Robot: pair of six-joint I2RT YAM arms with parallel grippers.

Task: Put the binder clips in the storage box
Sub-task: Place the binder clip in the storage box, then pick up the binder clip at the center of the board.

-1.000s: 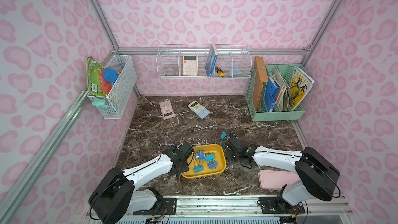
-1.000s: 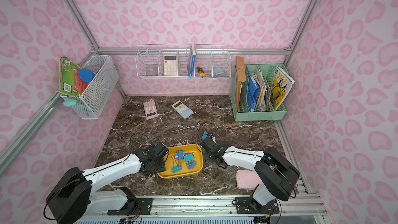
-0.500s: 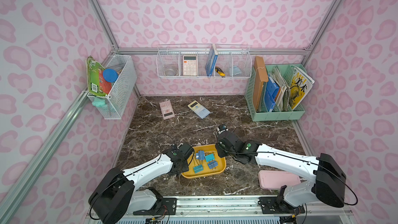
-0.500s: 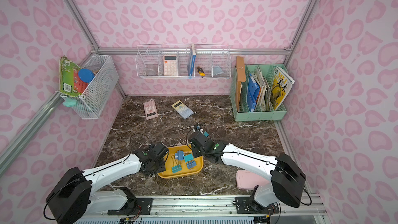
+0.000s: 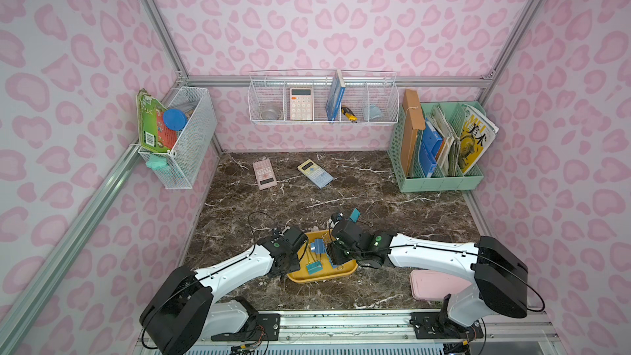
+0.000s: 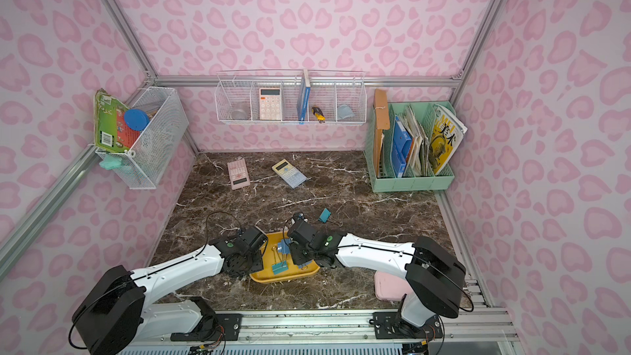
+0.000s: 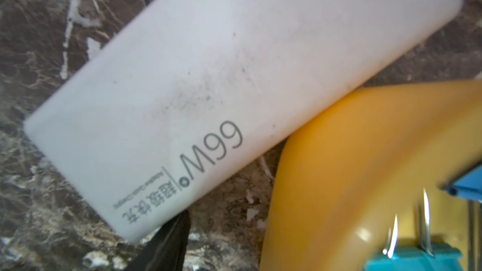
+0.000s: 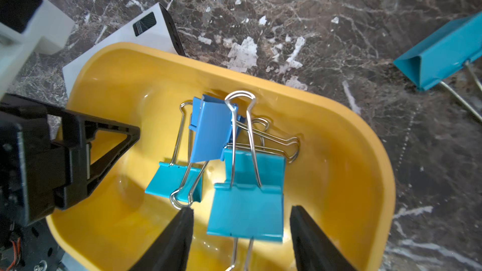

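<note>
You are swinging your right gripper [image 8: 240,209] in from the tabletop [image 8: 339,22] beside the storage box [image 8: 360,157] to over it, its jaws spreading wider around a teal binder clip [image 8: 246,204] inside

Dark marble tabletop [image 5: 375,199] spreads out ahead of me. Near its far edge I see a pink calculator [image 5: 264,174] and a blue-and-yellow calculator [image 5: 314,173], both flat and apart. In the far right corner stands a mint-green file organizer [image 5: 440,182] holding a brown folder [image 5: 409,124], a blue folder [image 5: 431,148] and a yellow magazine [image 5: 476,138]. A wire shelf basket [image 5: 384,95] on the back wall carries a metal cup [image 5: 272,110], a white calculator [image 5: 301,104], a blue book [image 5: 334,99] and a yellow utility knife [image 5: 349,114]. A side wire basket [image 5: 194,145] on my left holds a green packet [image 5: 152,124] and a blue disc [image 5: 174,119]. Close on my right lies a flat pink box [image 5: 432,285]. A white power bank [image 7: 208,87] printed 66W lies flat on the marble.
</note>
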